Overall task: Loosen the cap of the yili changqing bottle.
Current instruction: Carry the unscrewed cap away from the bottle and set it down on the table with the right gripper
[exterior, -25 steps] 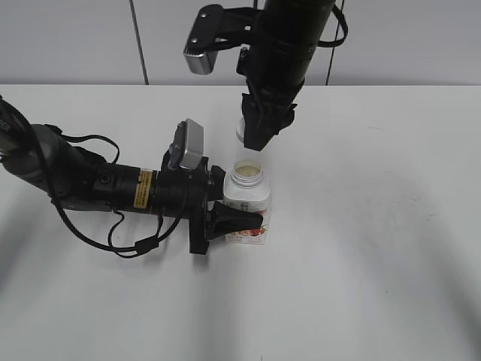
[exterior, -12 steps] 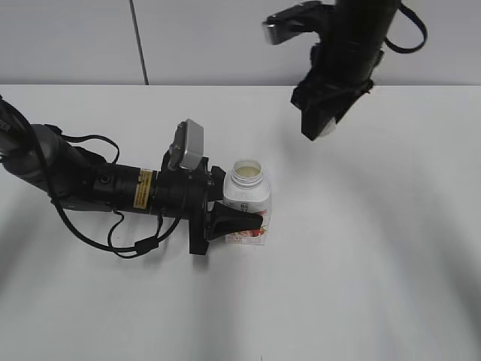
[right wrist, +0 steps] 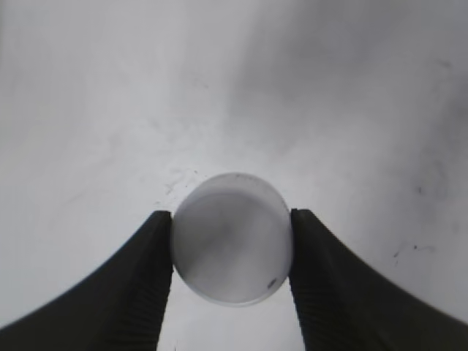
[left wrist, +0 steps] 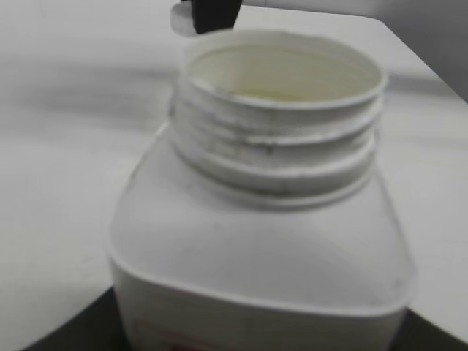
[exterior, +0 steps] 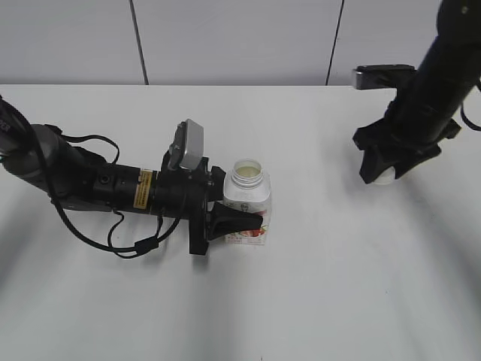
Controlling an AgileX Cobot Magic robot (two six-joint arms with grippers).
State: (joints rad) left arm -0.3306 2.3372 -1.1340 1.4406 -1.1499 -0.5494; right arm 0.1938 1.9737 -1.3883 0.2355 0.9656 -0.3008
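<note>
The yili changqing bottle point(exterior: 248, 201) stands upright on the white table, its neck open and the cap off. It fills the left wrist view point(left wrist: 263, 241), with bare threads on the neck. My left gripper point(exterior: 239, 223) is shut on the bottle's lower body from the left. My right gripper point(exterior: 382, 174) is far to the right, low over the table, shut on the round white cap point(right wrist: 232, 238), which sits between its two dark fingers. In the exterior view the cap point(exterior: 384, 178) only peeks out below the fingers.
The white table point(exterior: 316, 286) runs to a grey panelled wall at the back. The left arm and its cables point(exterior: 98, 188) lie across the table's left side. The right arm point(exterior: 425, 98) leans in from the upper right.
My right gripper has carried the cap from just above the bottle's neck away to the right and down close to the table. The left gripper and the bottle have not moved.
</note>
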